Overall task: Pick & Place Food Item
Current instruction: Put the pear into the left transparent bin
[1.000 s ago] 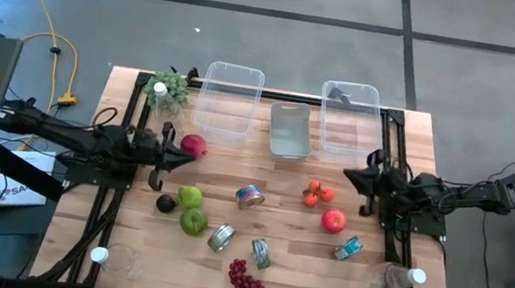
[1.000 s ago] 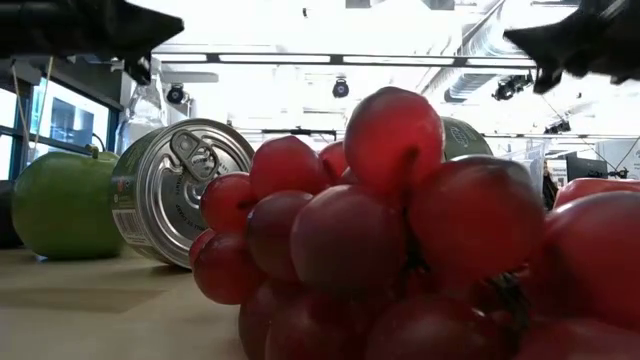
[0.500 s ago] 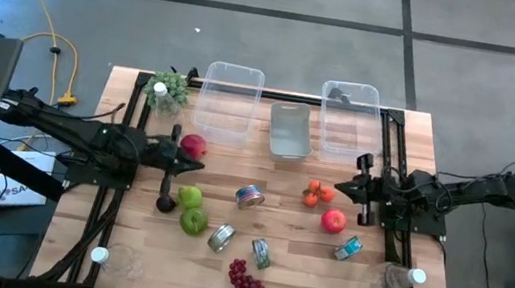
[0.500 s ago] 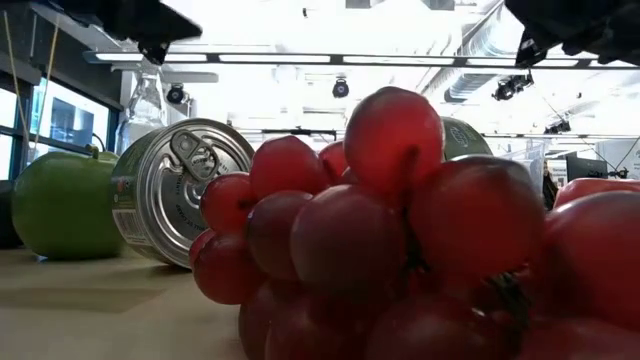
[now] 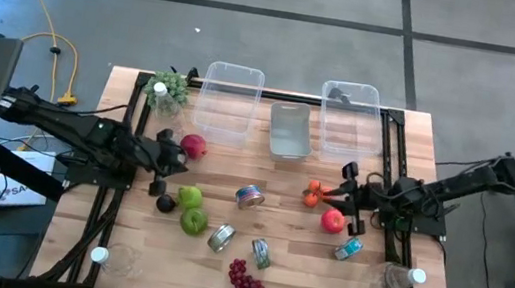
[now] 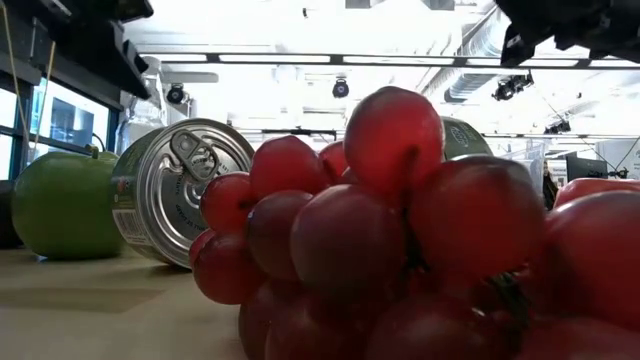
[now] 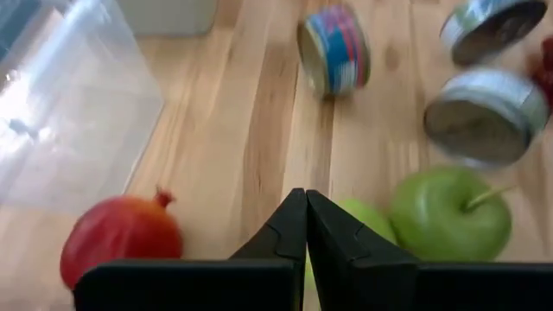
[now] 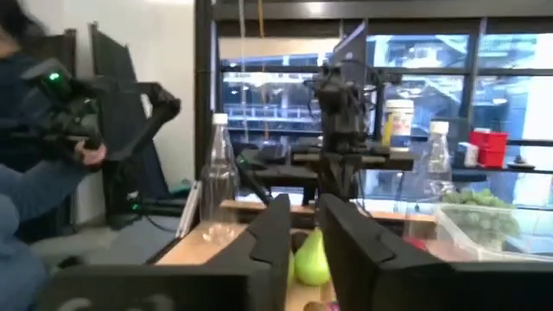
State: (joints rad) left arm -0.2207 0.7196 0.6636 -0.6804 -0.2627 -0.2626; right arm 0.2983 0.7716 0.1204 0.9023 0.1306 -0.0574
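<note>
In the high view my left gripper (image 5: 175,158) hovers by a red pomegranate (image 5: 194,145), with a green pear and a green apple toward the near edge. The left wrist view shows the left gripper (image 7: 305,203) shut and empty, above the pomegranate (image 7: 121,238), the pear and the green apple. My right gripper (image 5: 343,194) hovers next to small tomatoes (image 5: 317,193) and a red apple (image 5: 333,220). In its wrist view the right gripper (image 8: 304,229) is open by a narrow gap and holds nothing. All the food rests on the table.
Two clear bins (image 5: 228,100) (image 5: 349,117) and a grey tray (image 5: 290,128) stand along the far edge, with a green leafy plant beside them. Several cans (image 5: 250,197), red grapes (image 5: 245,282), a dark fruit (image 5: 165,204) and bottles (image 5: 400,278) lie about. A person's hand (image 8: 86,151) shows beyond the table.
My right gripper has moved toward the table's left, from near the right rail to a spot beside the tomatoes and the red apple. My left gripper has stayed near the pomegranate and has turned about its wrist. No food has moved.
</note>
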